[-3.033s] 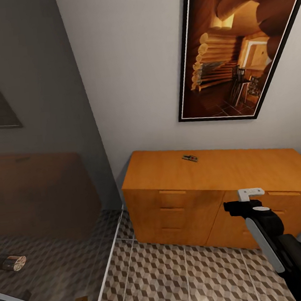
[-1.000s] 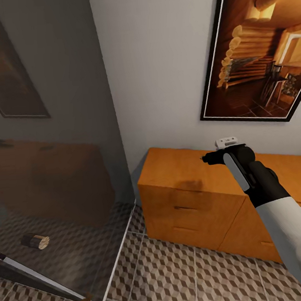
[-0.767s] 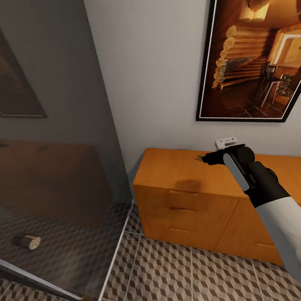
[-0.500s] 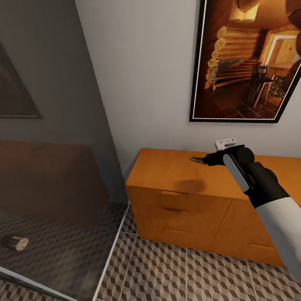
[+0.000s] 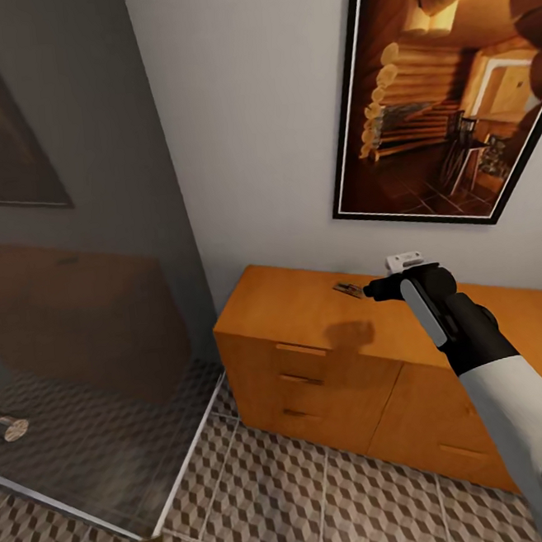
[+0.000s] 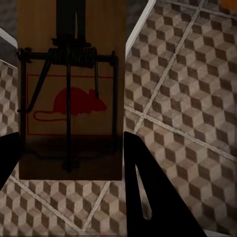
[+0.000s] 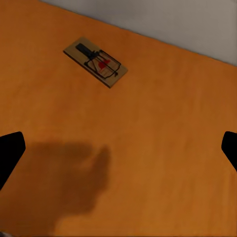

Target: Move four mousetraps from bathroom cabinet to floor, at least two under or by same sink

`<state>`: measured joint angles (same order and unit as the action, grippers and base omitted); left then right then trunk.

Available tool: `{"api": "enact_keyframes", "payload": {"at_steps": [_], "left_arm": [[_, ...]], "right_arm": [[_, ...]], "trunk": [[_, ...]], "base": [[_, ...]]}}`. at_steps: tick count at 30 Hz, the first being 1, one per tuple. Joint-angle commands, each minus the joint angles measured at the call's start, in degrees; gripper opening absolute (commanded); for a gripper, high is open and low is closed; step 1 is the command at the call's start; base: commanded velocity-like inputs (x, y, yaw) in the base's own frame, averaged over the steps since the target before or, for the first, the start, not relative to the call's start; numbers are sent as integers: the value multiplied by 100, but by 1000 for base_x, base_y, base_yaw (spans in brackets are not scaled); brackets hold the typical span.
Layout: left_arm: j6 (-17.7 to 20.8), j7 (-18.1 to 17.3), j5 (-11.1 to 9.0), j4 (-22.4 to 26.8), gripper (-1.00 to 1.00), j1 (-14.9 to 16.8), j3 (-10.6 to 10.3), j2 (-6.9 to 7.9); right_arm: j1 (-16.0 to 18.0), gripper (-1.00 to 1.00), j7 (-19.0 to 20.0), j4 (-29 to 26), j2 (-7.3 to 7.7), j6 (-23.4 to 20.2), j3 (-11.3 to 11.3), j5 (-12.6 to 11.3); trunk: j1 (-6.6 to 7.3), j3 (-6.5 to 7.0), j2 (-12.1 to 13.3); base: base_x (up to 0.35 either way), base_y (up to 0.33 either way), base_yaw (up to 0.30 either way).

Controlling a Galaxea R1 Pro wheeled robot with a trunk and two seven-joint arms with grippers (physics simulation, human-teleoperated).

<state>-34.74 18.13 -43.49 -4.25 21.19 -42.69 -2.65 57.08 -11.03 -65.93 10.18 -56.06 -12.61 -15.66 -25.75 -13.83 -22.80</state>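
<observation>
Since three seconds ago the right arm has risen from in front of the drawer fronts to hang over the cabinet top, and the head camera has swung, shifting the whole picture. One mousetrap (image 7: 96,62) lies flat on the orange-brown cabinet (image 5: 309,321), near the wall edge of its top; in the head view it shows as a small dark sliver (image 5: 348,289) just beside the tip of the right pincer (image 5: 371,289). From the right wrist camera that pincer's two dark fingertips (image 7: 10,150) stand wide apart at the frame's edges with bare wood between them, so it is open and holds nothing; its shadow falls on the cabinet top, apart from the trap. A second mousetrap (image 6: 69,89), with a red mouse print and a dark spring bar, sits between the left pincer's (image 6: 74,163) dark fingers (image 6: 148,192), gripped above the cube-patterned bathroom floor (image 6: 192,98). Behind the cabinet hangs a framed picture (image 5: 444,88) of a log interior; to its left stands a glass panel (image 5: 71,265).
</observation>
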Motion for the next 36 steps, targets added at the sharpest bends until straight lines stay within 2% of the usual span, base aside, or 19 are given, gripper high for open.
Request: {"api": "enact_keyframes", "payload": {"at_steps": [1, 8, 30, 36], "left_arm": [[-13, 32, 22, -23, -100, 8, -38, -8], [-14, 32, 22, -23, -100, 9, -38, -8], [-9, 32, 21, -23, -100, 11, -38, -8], [-12, 32, 21, -23, -100, 10, -38, -8]], "right_arm": [[5, 100, -58, -4, 9, -14, -17, -60], [4, 100, -57, 1, 10, -3, -22, -60], [-5, 100, -57, 179, 10, 7, -22, -51], [-4, 100, -57, 192, 10, 7, -22, -51]], "trunk": [[-3, -17, -12], [-3, -57, -12], [-3, -185, -12], [-3, -220, -12]], "base": [[0, -202, 136], [0, -135, 138], [0, -8, 139], [0, -167, 139]]}}
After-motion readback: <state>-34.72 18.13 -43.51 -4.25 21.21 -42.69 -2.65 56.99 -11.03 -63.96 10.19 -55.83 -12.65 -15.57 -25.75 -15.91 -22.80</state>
